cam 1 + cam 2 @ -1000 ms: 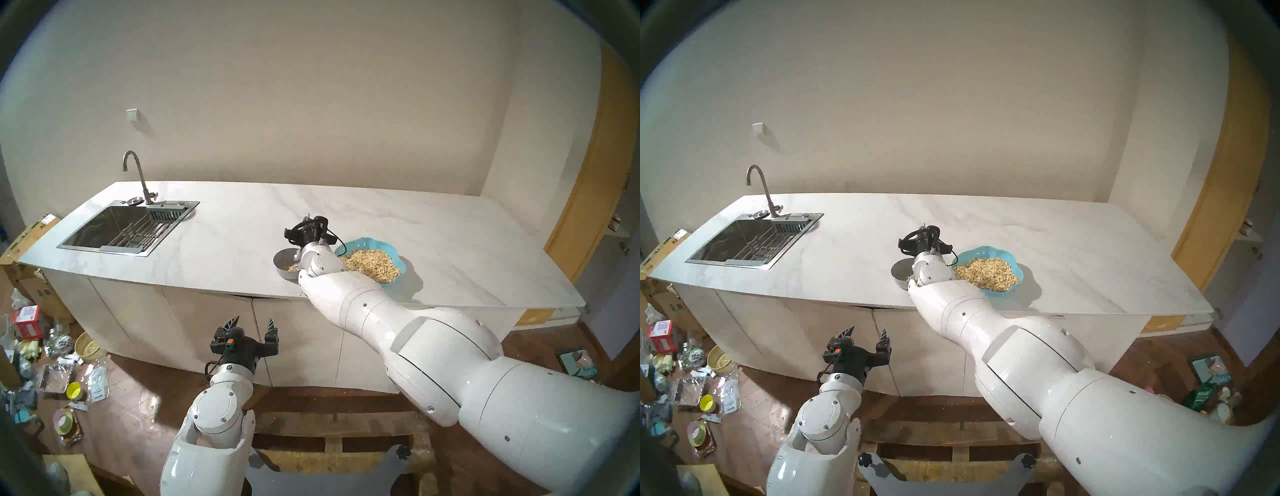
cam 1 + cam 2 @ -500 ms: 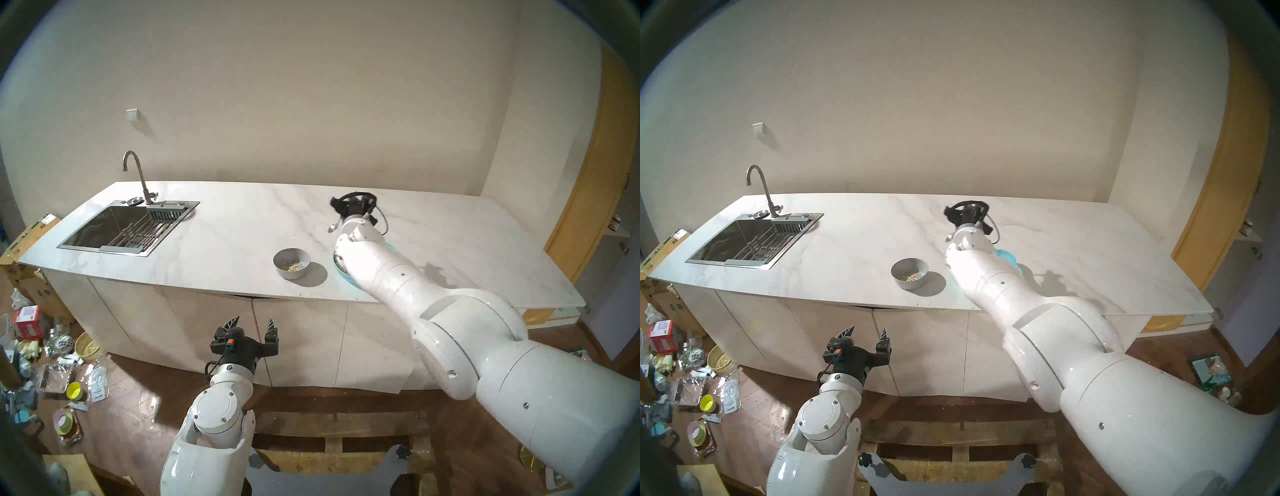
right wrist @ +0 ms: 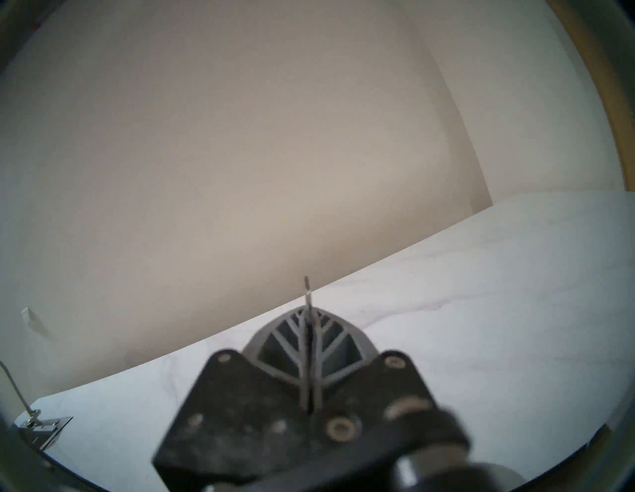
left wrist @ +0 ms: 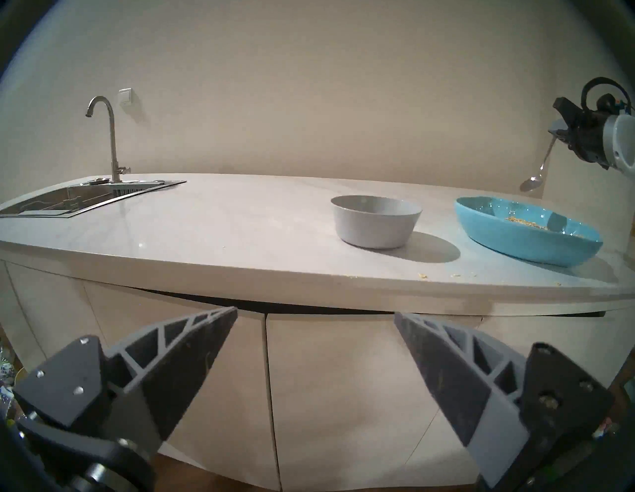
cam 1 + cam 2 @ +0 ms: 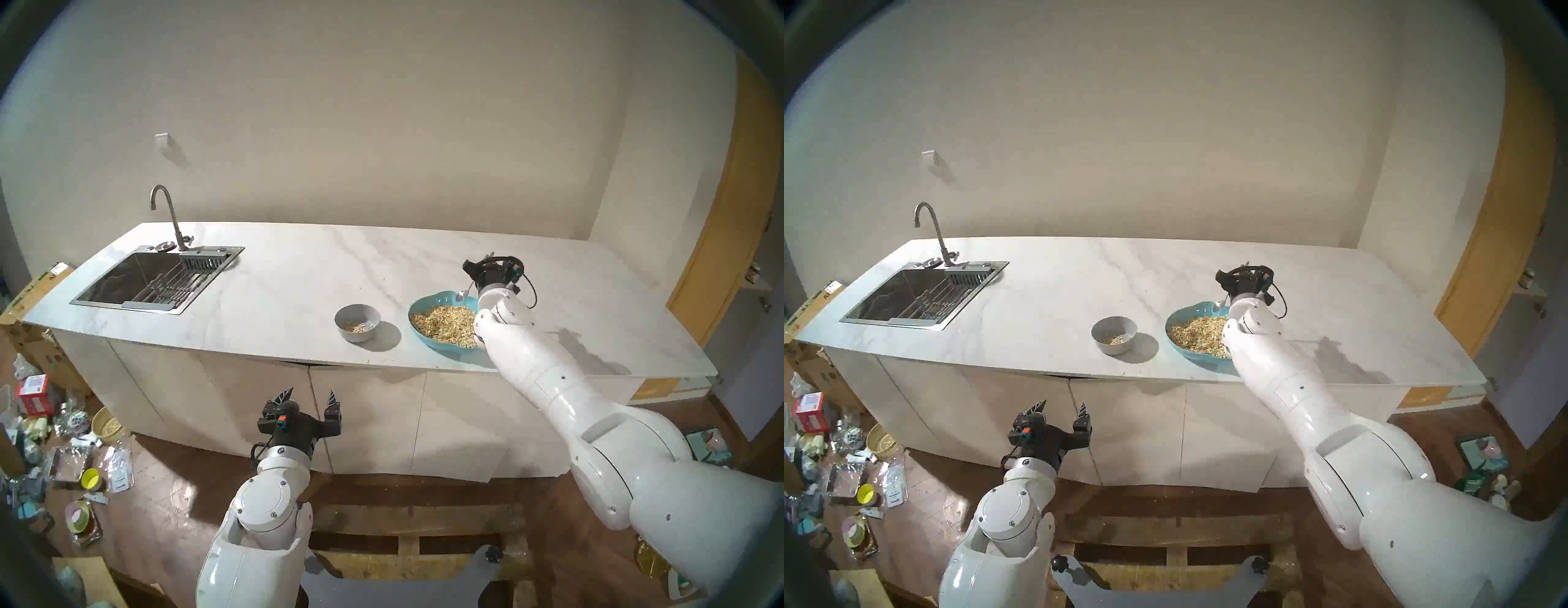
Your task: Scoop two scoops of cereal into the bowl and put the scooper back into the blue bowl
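The small grey bowl [image 5: 356,336] stands near the counter's front edge with a little cereal [image 5: 359,326] in its bottom. To its right is the turquoise blue bowl [image 5: 418,306], holding a heap of cereal [image 5: 445,323]. My right gripper [image 3: 309,312] is shut on the scooper's thin handle and hovers behind the blue bowl's far right rim. The scooper [image 4: 536,177] hangs head down, just above that rim. My left gripper [image 5: 309,395] is open and holds nothing, low in front of the cabinet doors. In the left wrist view the grey bowl [image 4: 374,226] and blue bowl [image 4: 515,240] show side-on.
A steel sink [image 5: 144,280] with a tall faucet [image 5: 167,212] fills the counter's left end. A few spilled flakes [image 4: 422,275] lie at the counter's front edge. Boxes and packets litter the floor [image 5: 63,437] on the left. The wall runs close behind the counter.
My right arm swung from over the grey bowl to the right, carrying the scooper past the blue bowl's left side to above its far rim. The left arm stayed still.
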